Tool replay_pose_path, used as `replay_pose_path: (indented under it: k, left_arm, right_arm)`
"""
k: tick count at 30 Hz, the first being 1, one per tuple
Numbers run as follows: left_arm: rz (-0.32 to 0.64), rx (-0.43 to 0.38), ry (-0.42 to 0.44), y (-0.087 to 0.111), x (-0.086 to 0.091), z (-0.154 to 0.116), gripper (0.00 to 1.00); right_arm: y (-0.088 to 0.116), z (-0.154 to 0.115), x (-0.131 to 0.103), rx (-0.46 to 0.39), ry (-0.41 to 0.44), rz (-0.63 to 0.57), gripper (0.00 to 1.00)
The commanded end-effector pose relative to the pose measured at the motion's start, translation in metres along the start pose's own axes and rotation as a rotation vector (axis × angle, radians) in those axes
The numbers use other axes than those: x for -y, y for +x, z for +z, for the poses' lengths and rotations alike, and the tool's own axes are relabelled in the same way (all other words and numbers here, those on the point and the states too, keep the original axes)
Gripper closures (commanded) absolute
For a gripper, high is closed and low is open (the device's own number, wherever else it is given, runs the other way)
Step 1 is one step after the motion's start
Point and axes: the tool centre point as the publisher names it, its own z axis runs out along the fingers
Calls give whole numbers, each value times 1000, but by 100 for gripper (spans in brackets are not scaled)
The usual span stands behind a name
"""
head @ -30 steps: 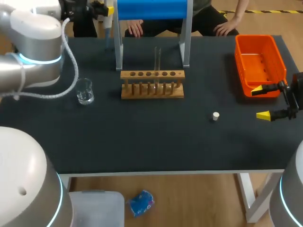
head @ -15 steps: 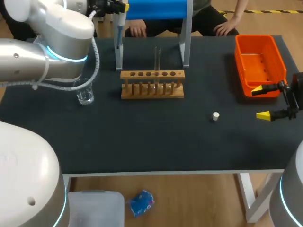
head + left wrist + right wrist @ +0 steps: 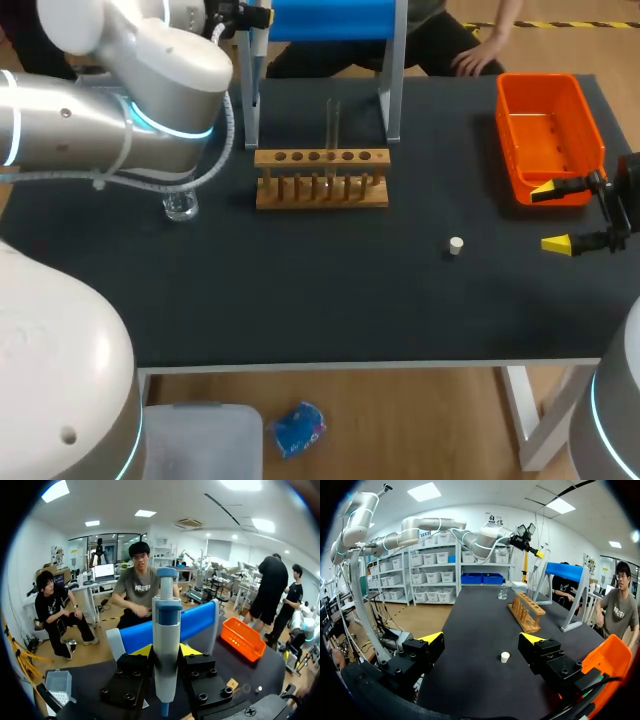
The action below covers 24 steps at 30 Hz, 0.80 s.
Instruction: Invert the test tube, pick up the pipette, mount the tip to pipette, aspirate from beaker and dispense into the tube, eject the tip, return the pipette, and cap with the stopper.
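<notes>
Pipette hangs upright behind the wooden rack, past its left end, pinched from both sides by the left jaws. The test tube stands in the rack, the beaker sits left of it, and the stopper lies on the bench to its front right. Farther right of the rack, the right jaws hang spread beside the orange tray.

Take the rack as your anchor: the test tube stands in it. To its left you have the beaker, to its front right the stopper, and well to its right the bin. Behind it is the pipette stand. Behind its left end, the left gripper clasps the pipette.
</notes>
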Motion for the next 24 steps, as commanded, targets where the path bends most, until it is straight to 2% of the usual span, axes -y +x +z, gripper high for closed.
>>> replay_pose_path:
  k: [1, 12, 24]
  left_arm:
    - [-3, 13, 4, 1, -2, 14, 100]
    - [-48, 83, -23, -11, -14, 30, 100]
    - [-56, 124, -38, -18, -9, 45, 100]
  right_arm:
    - [1, 0, -1, 2, 2, -1, 0]
    - [1, 0, -1, 2, 2, -1, 0]
    - [1, 0, -1, 2, 2, -1, 0]
